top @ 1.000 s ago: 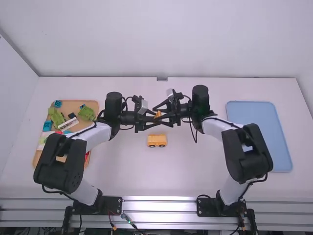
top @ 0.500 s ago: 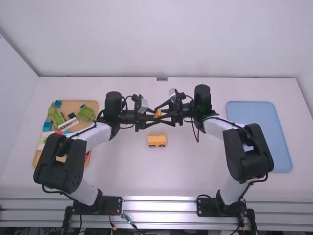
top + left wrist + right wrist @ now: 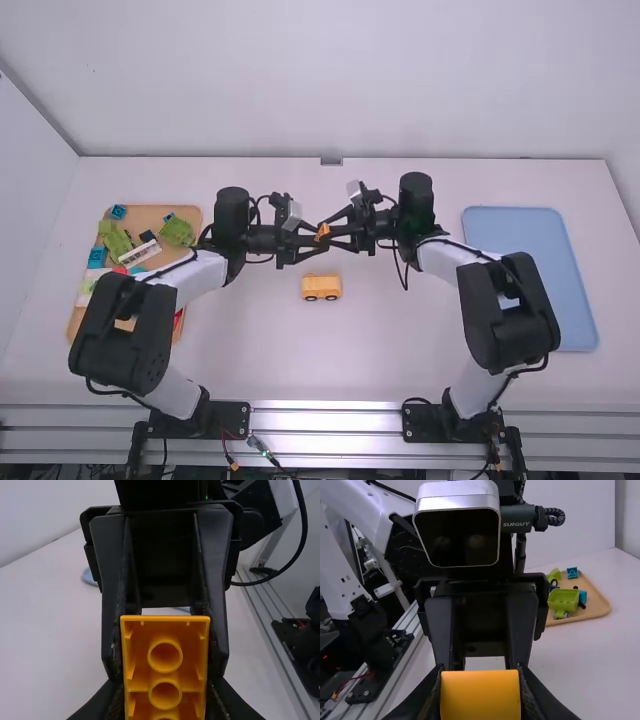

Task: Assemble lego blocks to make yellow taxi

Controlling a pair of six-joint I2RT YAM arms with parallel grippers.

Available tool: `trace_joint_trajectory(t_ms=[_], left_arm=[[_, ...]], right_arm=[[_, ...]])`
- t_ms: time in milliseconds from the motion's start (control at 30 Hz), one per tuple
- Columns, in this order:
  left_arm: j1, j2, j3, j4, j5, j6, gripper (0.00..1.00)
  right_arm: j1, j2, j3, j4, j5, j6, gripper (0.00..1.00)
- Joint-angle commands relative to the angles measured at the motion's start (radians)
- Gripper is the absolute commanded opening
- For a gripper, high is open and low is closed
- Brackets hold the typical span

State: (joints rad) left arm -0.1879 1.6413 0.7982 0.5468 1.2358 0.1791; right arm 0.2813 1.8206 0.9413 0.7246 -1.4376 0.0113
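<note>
left gripper [image 3: 317, 237] was clamped on the orange-yellow lego block [image 3: 165, 676], right gripper [image 3: 331, 236] grasped the same block, fingertips met above mid-table. hollow tubed underside faced left wrist camera. yellow wheeled lego piece [image 3: 321, 287] sat on table [image 3: 390, 340], nearer arm bases. mixed blocks [image 3: 178, 230] lay in tan tray [image 3: 190, 211] at left, blue tray [image 3: 528, 275] at right.

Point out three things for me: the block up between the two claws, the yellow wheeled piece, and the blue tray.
Block [image 3: 165, 675]: left wrist view, hollow underside, between two round tubes.
Yellow wheeled piece [image 3: 321, 285]: high view, body above the wheels.
Blue tray [image 3: 530, 280]: high view, bare floor.
</note>
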Motion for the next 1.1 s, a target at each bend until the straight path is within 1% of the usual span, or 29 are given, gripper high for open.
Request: trace_joint_trajectory(t_ms=[0,67,100,133,167,200,300,333,367,400,433,467,533,633,733,833,867,933,967,1067], left_arm=[[0.003,0.001,0.0,0.012,0.013,0.027,0.03],[0.002,0.001,0.0,0.012,0.012,0.027,0.09],[0.002,0.001,0.0,0.012,0.012,0.027,0.1],[0.003,0.001,0.0,0.012,0.012,0.027,0.16],[0.003,0.001,0.0,0.012,0.011,0.027,0.18],[0.002,0.001,0.0,0.012,0.009,0.027,0.3],[0.002,0.001,0.0,0.013,0.008,0.028,0.37],[0.003,0.001,0.0,0.013,0.008,0.027,0.44],[0.003,0.001,0.0,0.013,0.008,0.027,0.55],[0.003,0.001,0.0,0.012,0.004,0.027,0.99],[0.003,0.001,0.0,0.012,0.003,0.027,0.99],[0.003,0.001,0.0,0.011,0.002,0.027,0.99],[0.003,0.001,0.0,0.011,0.003,0.027,0.99],[0.003,0.001,0.0,-0.002,0.0,0.027,0.99],[0.003,0.001,0.0,-0.054,-0.072,0.027,0.99],[0.003,0.001,0.0,-0.152,-0.201,0.028,0.99],[0.003,0.001,0.0,-0.156,-0.207,0.028,0.99],[0.0,0.001,0.0,-0.194,-0.264,0.029,0.99],[-0.002,0.001,0.0,-0.197,-0.269,0.031,0.99],[-0.002,0.001,0.0,-0.215,-0.287,0.066,0.99]], right_arm=[[0.003,0.005,0.007,-0.003,-0.013,0.026,0.29],[0.009,0.005,0.007,-0.003,-0.013,0.025,0.27],[0.007,0.005,0.007,-0.003,-0.013,0.025,0.26],[0.005,0.005,0.007,-0.003,-0.013,0.025,0.25],[0.005,0.005,0.007,-0.003,-0.013,0.025,0.25],[0.006,0.005,0.007,-0.003,-0.012,0.026,0.25],[0.013,0.005,0.007,-0.003,-0.004,0.026,0.23],[0.014,0.005,0.007,-0.003,0.0,0.026,0.23],[0.014,0.005,0.007,-0.003,0.002,0.026,0.23],[0.013,0.005,0.007,-0.003,0.005,0.026,0.22],[0.012,0.005,0.007,-0.003,0.01,0.026,0.22],[0.01,0.005,0.007,-0.004,0.037,0.028,0.19],[0.01,0.005,0.007,-0.004,0.056,0.039,0.19],[0.005,0.005,0.007,-0.004,0.154,0.046,0.16],[0.004,0.005,0.007,-0.007,0.279,0.071,0.15],[-0.018,-0.003,0.008,-0.03,0.345,0.069,0.15],[-0.02,-0.005,0.008,-0.035,0.349,0.067,0.15],[-0.036,-0.035,0.008,-0.142,0.413,0.022,0.13],[-0.039,-0.042,0.008,-0.161,0.425,0.012,0.13],[-0.047,-0.09,0.023,-0.336,0.545,-0.08,0.13]])
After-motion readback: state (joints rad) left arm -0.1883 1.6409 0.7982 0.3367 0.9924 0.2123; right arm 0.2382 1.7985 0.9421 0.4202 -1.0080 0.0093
